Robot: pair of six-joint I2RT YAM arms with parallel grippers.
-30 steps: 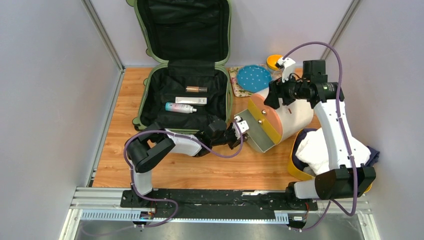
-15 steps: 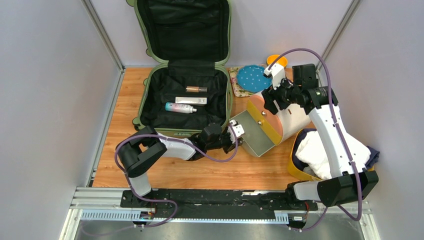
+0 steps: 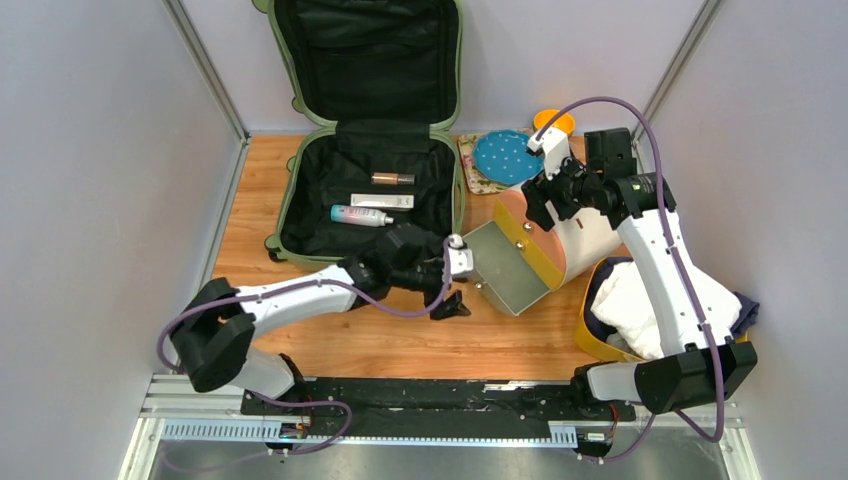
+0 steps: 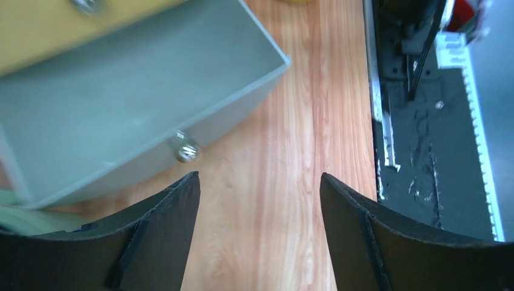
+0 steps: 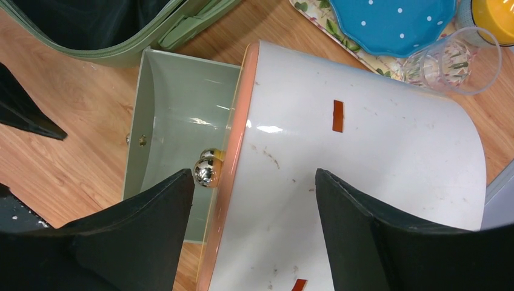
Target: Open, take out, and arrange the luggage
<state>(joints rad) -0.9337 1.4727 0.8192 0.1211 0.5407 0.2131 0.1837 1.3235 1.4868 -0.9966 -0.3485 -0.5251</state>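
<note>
Sage-green hard-shell luggage [image 3: 320,185] lies open at the far left of the table [image 3: 330,335], lid propped against the back wall, with a spray bottle [image 3: 360,215], a flat white carton [image 3: 382,201] and a brown tube [image 3: 392,179] on the black lining of the lower shell. Over the last second the left gripper [image 3: 452,303] has come off the grey-green drawer [image 3: 510,265]. One second ago it sat at the drawer front. Half a second ago the drawer stood drawn further out. Now the arm has swung its elbow out to the left and the gripper rests just short of the drawer. The left wrist view confirms this: the left gripper [image 4: 259,182] has its fingers spread wide with nothing between them, and the drawer knob [image 4: 185,150] stands free ahead of the left finger. The right gripper [image 3: 533,205] has shifted slightly toward the front of the cream-and-orange drawer box [image 3: 590,235] and has kept that position for the last half second. In its own wrist view the right gripper [image 5: 253,176] is spread wide over the top of the box and holds nothing; contact with the box cannot be determined. Assessment: the drawer is open and empty and the left arm is free, so transfer of the three items out of the luggage can proceed.
</note>
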